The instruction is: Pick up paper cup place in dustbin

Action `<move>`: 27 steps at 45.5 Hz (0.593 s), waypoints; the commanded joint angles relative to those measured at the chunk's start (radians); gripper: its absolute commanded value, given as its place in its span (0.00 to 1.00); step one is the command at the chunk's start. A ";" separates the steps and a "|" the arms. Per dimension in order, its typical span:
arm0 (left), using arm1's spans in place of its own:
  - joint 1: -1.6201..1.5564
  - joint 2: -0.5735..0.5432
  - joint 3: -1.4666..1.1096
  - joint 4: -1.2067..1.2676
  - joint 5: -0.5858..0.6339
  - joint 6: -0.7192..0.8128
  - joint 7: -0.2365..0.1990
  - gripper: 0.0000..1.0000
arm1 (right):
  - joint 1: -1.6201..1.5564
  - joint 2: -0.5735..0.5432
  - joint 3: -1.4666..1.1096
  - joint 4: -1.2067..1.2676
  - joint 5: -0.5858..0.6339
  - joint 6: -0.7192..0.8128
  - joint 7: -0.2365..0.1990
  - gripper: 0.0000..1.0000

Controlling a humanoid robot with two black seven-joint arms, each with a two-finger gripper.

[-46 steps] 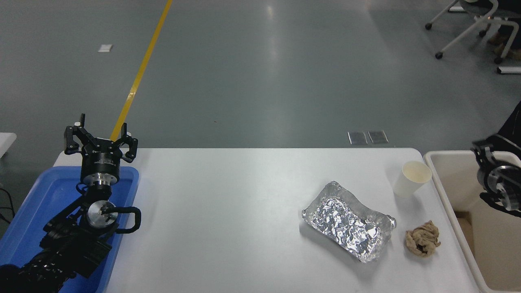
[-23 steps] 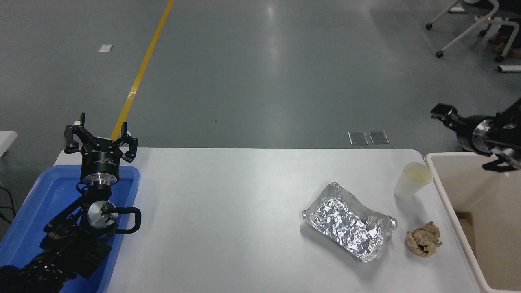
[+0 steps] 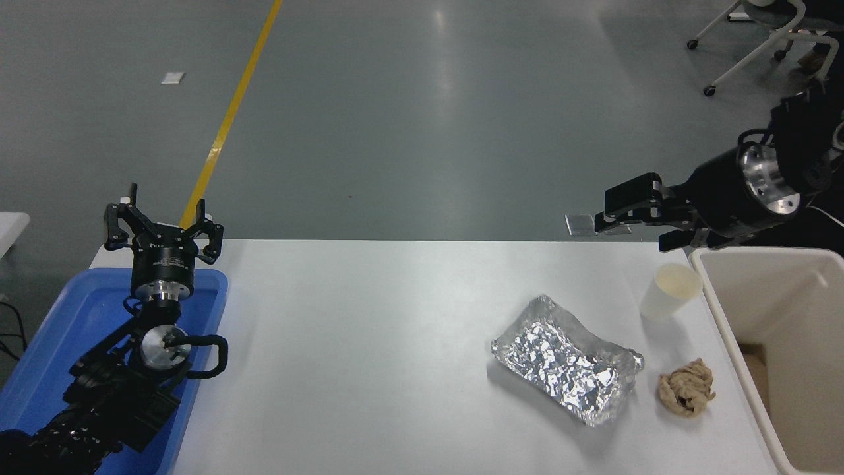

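The white paper cup (image 3: 667, 291) stands upright near the table's far right edge, right beside the cream dustbin (image 3: 778, 297). My right gripper (image 3: 618, 212) reaches in from the right, pointing left, raised above the table's far edge. It sits up and a little left of the cup, apart from it. Its fingers look open and hold nothing. My left gripper (image 3: 162, 227) is parked at the lower left over the blue tray, open and empty.
A crinkled silver foil tray (image 3: 567, 359) lies left of and nearer than the cup. A crumpled brown paper ball (image 3: 686, 388) lies near the dustbin's wall. A blue plastic tray (image 3: 66, 323) sits at the table's left edge. Office chairs (image 3: 758, 39) stand at the far right.
My right arm has risen out of the dustbin and swung left, so its gripper now hangs above and left of the cup. The cup and left arm have not moved.
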 commanded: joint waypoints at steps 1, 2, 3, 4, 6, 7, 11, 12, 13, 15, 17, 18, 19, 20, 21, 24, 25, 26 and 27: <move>0.002 0.001 0.000 0.000 0.000 0.000 0.000 0.99 | 0.179 -0.046 -0.011 0.031 -0.005 0.131 0.001 1.00; 0.002 0.001 0.000 0.000 0.000 0.000 0.000 0.99 | 0.179 -0.046 -0.011 0.028 -0.007 0.131 0.000 1.00; 0.000 0.001 0.000 0.000 0.000 0.000 0.000 0.99 | 0.177 -0.046 -0.013 0.026 -0.007 0.131 -0.002 1.00; 0.000 0.001 0.000 0.000 0.000 0.000 0.000 0.99 | 0.177 -0.046 -0.017 0.023 -0.008 0.131 -0.004 1.00; 0.000 0.001 0.000 0.000 0.000 0.000 0.000 0.99 | 0.170 -0.046 -0.034 0.020 -0.016 0.131 -0.007 1.00; 0.000 0.001 0.000 0.000 0.000 0.000 0.000 0.99 | 0.165 -0.046 -0.043 0.019 -0.024 0.131 -0.007 1.00; 0.000 0.001 -0.001 0.000 0.000 0.000 0.000 0.99 | 0.141 -0.046 -0.070 -0.009 -0.057 0.131 -0.007 1.00; 0.000 0.001 0.000 0.000 0.000 0.000 0.000 0.99 | 0.124 -0.047 -0.073 -0.018 -0.064 0.131 -0.007 1.00; 0.000 0.001 0.000 0.000 0.000 0.000 0.000 0.99 | 0.104 -0.047 -0.073 -0.029 -0.067 0.131 -0.007 1.00; 0.000 0.001 0.000 0.000 0.000 0.000 0.000 0.99 | 0.063 -0.047 -0.074 -0.058 -0.068 0.123 -0.007 1.00; 0.000 0.001 0.000 0.000 0.000 0.000 0.000 0.99 | 0.017 -0.047 -0.074 -0.098 -0.068 0.091 -0.007 1.00; 0.000 0.000 0.000 0.000 0.000 0.000 0.001 0.99 | -0.012 -0.047 -0.074 -0.119 -0.068 0.071 -0.007 1.00; 0.000 0.000 0.000 0.000 0.000 0.000 0.000 0.99 | -0.042 -0.047 -0.073 -0.137 -0.068 0.048 -0.007 1.00; 0.000 0.000 0.000 0.000 0.000 0.000 0.000 0.99 | -0.074 -0.046 -0.071 -0.156 -0.068 0.027 -0.007 1.00; 0.000 0.000 0.000 0.000 0.000 0.000 0.000 0.99 | -0.104 -0.046 -0.068 -0.176 -0.068 0.005 -0.007 1.00; 0.000 0.001 0.000 0.000 0.000 0.000 0.000 0.99 | -0.204 -0.038 -0.062 -0.234 -0.068 -0.065 -0.007 1.00; 0.000 0.000 0.000 0.000 0.000 0.000 0.000 0.99 | -0.265 -0.035 -0.057 -0.269 -0.068 -0.103 -0.007 1.00; 0.000 0.000 0.000 0.000 0.000 0.000 0.000 0.99 | -0.293 -0.034 -0.054 -0.288 -0.068 -0.124 -0.007 1.00; 0.000 0.000 0.000 0.000 0.000 0.000 0.001 0.99 | -0.321 -0.032 -0.051 -0.305 -0.068 -0.140 -0.007 1.00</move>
